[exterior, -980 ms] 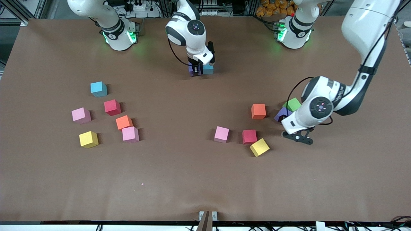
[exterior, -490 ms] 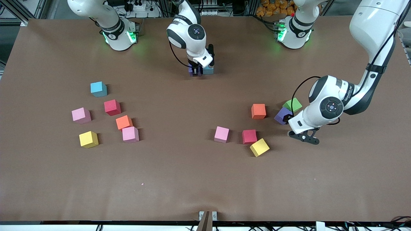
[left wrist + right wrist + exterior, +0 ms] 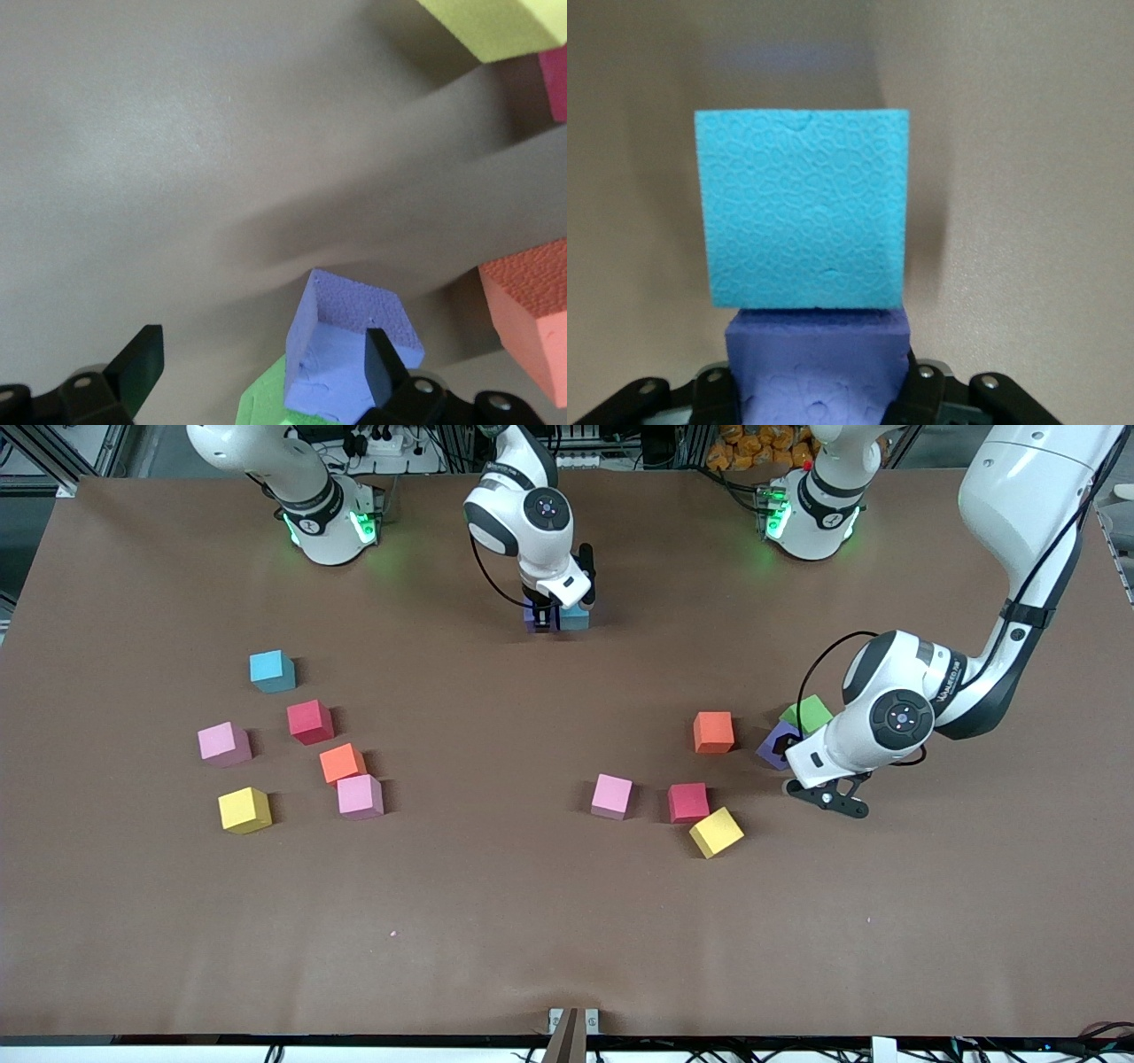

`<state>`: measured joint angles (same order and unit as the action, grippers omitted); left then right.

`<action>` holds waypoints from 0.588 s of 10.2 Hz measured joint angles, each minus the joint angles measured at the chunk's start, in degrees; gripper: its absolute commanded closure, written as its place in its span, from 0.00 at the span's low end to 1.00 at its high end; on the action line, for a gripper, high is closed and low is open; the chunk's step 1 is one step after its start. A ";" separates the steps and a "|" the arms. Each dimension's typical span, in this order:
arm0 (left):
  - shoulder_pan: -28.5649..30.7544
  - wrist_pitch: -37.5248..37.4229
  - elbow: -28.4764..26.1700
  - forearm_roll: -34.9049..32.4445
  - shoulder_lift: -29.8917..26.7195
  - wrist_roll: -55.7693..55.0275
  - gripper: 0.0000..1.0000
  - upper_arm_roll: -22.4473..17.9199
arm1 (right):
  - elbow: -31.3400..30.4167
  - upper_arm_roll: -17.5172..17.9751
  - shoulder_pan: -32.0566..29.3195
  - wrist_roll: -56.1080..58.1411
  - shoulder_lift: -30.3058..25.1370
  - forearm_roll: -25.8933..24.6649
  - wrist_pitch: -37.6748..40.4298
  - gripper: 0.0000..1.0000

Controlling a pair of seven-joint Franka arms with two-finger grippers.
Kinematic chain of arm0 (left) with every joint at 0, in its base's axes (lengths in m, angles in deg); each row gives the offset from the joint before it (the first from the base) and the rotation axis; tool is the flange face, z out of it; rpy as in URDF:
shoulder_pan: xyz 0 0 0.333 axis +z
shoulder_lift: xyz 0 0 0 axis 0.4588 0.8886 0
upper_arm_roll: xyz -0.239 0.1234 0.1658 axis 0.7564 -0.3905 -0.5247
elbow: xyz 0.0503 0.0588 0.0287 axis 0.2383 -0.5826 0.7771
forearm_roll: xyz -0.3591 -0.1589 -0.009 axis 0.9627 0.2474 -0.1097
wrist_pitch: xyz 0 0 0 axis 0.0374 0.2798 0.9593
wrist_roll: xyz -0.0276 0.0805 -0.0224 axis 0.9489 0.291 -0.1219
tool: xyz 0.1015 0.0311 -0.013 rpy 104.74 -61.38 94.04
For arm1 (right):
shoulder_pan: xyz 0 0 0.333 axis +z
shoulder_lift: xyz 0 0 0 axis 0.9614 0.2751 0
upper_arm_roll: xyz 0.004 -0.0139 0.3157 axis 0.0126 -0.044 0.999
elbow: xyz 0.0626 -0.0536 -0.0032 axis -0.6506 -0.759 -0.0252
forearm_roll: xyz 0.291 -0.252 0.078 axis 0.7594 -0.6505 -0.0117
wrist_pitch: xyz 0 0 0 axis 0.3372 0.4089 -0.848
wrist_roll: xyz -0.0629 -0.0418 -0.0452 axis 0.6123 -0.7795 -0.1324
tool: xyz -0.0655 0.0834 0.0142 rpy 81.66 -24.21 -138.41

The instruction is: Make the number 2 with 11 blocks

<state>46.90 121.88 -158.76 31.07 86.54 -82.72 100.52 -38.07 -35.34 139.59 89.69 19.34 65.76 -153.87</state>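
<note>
Wide bare table toward the front camera; loose blocks clustered at both ends. Right gripper pinching a purple block, touching a sky blue block near the bases. Left gripper spread wide, one finger above another purple block, beside the green cube.

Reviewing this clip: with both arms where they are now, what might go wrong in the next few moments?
The right gripper is shut on a purple block touching the sky blue block; releasing or shifting may nudge the blue one out of line. The open left gripper has one finger above a purple block that leans on the green cube; closing may grip it skewed or drag the green cube along.
</note>
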 measured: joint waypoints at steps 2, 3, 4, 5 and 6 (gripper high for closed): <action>0.59 0.00 -1.30 0.00 -0.20 1.47 0.00 1.01 | 0.07 -0.01 0.02 -0.02 0.11 0.04 0.01 0.53; 1.74 -0.02 -2.12 0.00 -0.22 2.42 0.00 2.58 | 0.10 -0.01 0.02 -0.03 0.12 0.05 0.02 0.01; 3.63 -0.03 -3.00 0.00 -0.24 3.92 0.00 4.58 | 0.14 -0.01 0.02 -0.05 0.13 0.06 0.02 0.00; 6.05 -0.03 -3.92 0.00 -0.25 5.46 0.00 6.83 | 0.24 -0.03 0.02 -0.07 0.15 0.07 0.02 0.00; 8.14 -0.03 -4.75 0.00 -0.26 6.36 0.00 8.49 | 0.40 -0.05 0.02 -0.09 0.17 0.07 0.07 0.00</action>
<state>55.04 121.85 -163.51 31.07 86.28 -76.35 109.01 -37.67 -35.39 139.60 89.61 19.52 65.83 -153.80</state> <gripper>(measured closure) 0.000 0.185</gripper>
